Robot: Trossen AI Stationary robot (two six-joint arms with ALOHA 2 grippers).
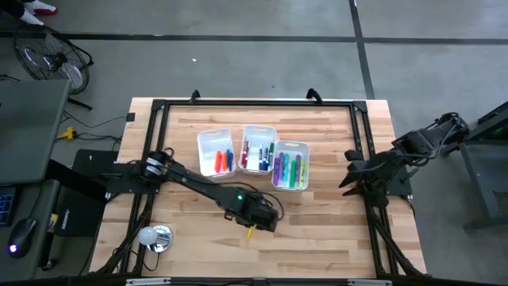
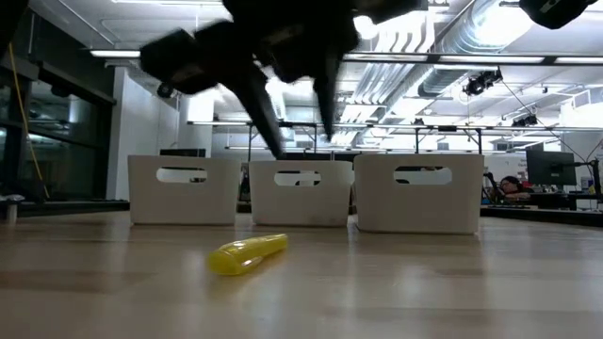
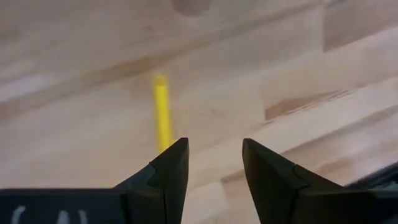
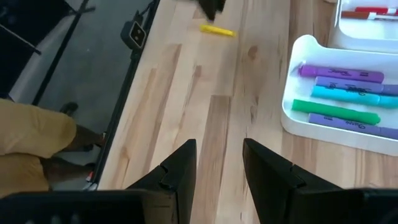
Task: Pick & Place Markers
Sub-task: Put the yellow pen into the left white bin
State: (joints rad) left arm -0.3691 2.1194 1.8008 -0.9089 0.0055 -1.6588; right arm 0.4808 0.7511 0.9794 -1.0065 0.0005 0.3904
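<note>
High view: the left hand (image 1: 255, 228) hangs over a yellow marker (image 1: 249, 233) lying on the bench (image 1: 333, 238), short of three white bins (image 1: 252, 147) (other markers inside). Left wrist view: fingers spread, nothing pinched. Right wrist view: the right hand (image 4: 219, 163) waits spread, empty.

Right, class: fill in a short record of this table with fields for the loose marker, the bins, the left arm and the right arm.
Loose marker: yellow marker lying flat on the wooden table, in front of the bins
Bins: three white bins in a row, with sorted markers inside
Left arm: left gripper above the yellow marker, jaws open, empty
Right arm: right gripper waiting at the table's right side, jaws apart, empty
</note>
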